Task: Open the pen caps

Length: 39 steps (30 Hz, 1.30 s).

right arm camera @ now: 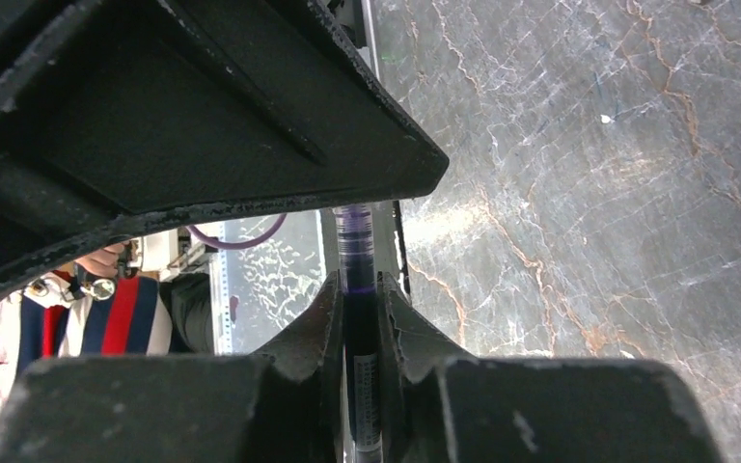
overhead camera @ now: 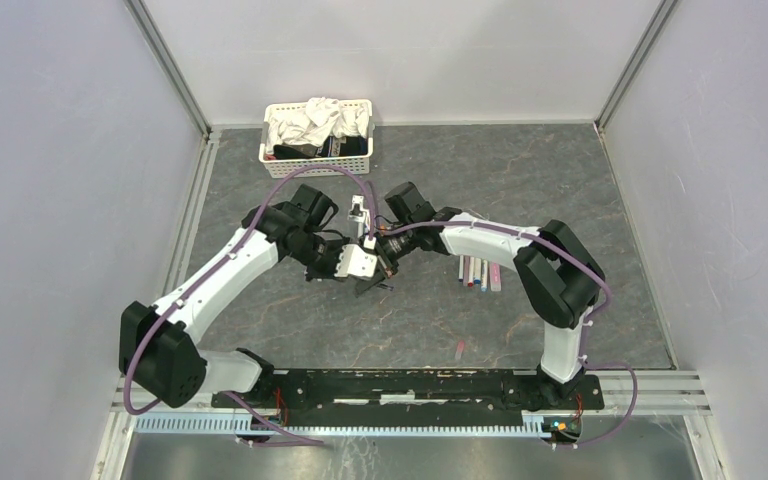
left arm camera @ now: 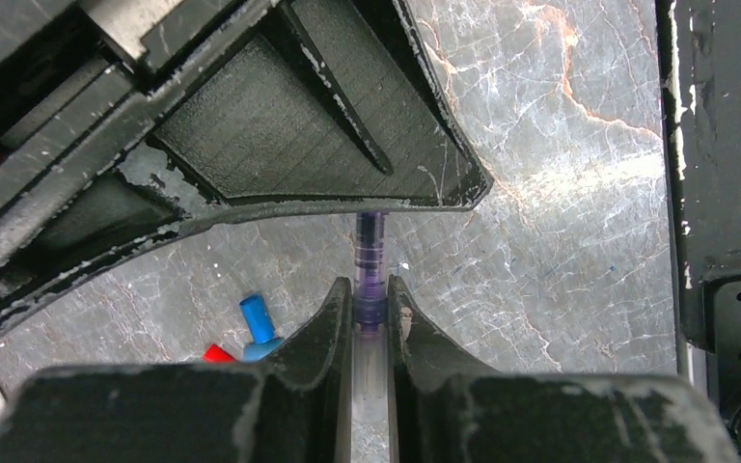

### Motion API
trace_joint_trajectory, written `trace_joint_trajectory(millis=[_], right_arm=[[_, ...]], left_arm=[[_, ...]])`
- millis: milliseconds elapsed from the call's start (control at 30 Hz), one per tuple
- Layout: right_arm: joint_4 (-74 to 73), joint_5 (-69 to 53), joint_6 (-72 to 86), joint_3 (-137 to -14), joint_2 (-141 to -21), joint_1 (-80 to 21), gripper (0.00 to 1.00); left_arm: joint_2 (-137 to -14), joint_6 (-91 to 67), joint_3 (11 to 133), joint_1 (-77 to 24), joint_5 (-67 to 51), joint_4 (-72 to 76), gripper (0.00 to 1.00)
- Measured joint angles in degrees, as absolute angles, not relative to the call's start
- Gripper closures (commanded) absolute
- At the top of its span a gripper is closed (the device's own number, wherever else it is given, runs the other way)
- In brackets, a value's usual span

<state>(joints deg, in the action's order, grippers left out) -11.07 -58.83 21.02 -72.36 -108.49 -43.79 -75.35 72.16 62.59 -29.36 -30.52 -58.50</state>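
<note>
Left end effector (left arm camera: pixel 371 289) clamps the purple pen (left arm camera: pixel 370 246) by its clear cap — right end effector (right arm camera: pixel 357 285) is closed on the pen's other end, both over the middle of the bench (overhead camera: pixel 440 320). Pull straight apart along the barrel — grips firm, no sideways bending

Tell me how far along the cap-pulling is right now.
Done: a loose blue cap and red cap lie on the table. In hand: left gripper and right gripper both clamp one purple pen, cap not visibly separated. Remaining: the row of pens.
</note>
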Motion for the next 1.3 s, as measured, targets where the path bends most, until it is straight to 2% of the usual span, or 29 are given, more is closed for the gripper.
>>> trace_joint_trajectory(millis=[33,400,567,733,867,1133,1300], right_arm=[[-11.2,-59.0,20.6,-72.4,-108.5,-43.8,1.0],[-13.4,-49.9,14.6,-68.5,-102.5,-43.3,1.0],[-21.9,-45.5,11.9,-64.5,-100.2,-39.9,1.0],[-26.7,-40.9,10.0,-64.4,-99.7,-37.9,1.0],[-28.4,-32.8,10.2,-64.4,-97.5,-36.0,1.0],[-24.4,-5.3,16.3,-59.7,-92.6,-32.5,1.0],[-22.8,5.5,19.4,-57.5,-92.9,-33.4,1.0]], left_arm=[[-75.4,72.3,62.5,-29.4,-30.4,-58.4,0.98],[-77.7,76.4,62.1,-27.1,-31.5,-54.3,0.98],[-81.8,77.6,64.0,-19.2,-26.0,-55.8,0.98],[-82.1,77.6,64.5,-18.9,-25.1,-55.2,0.98],[-82.3,76.0,62.8,-19.2,-26.3,-51.3,0.98],[-87.9,70.8,54.2,-19.7,-26.6,-41.6,0.97],[-90.7,69.6,52.4,-19.7,-24.3,-38.0,0.86]])
